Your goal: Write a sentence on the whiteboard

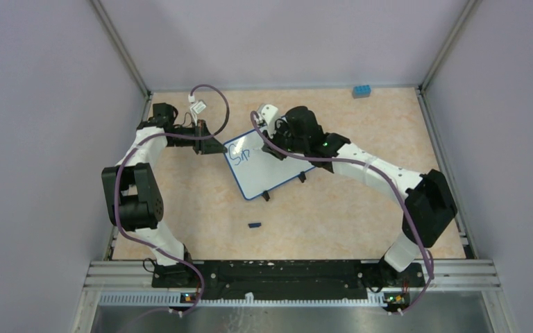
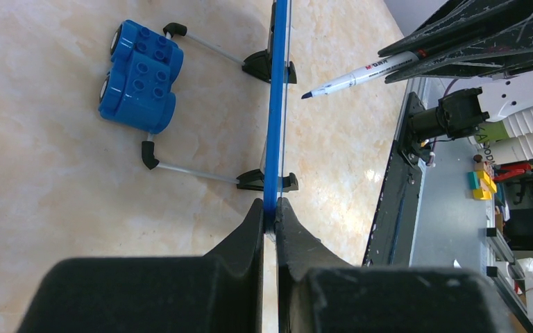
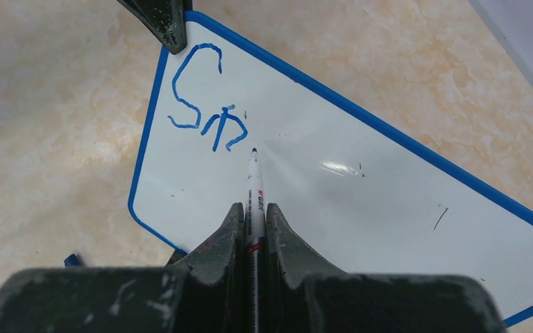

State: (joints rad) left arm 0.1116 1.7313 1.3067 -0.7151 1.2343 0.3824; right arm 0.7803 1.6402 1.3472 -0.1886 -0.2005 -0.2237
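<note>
Right gripper [image 3: 253, 208] clamps the marker [image 3: 255, 177]; left gripper [image 2: 271, 208] pinches the whiteboard [image 2: 276, 104] edge.

I count on the worktop [image 1: 361, 208]:
- one whiteboard [image 1: 271, 173], with two black feet [image 1: 266, 196] and two blue letters [image 3: 205, 104] on it
- one marker [image 3: 255, 187] over the whiteboard
- one blue toy brick [image 1: 361, 90] beyond the whiteboard
- one small dark piece [image 1: 255, 225] on the whiteboard's near side
- two grippers over the worktop: left gripper [image 2: 269, 208] and right gripper [image 3: 253, 211]
</note>
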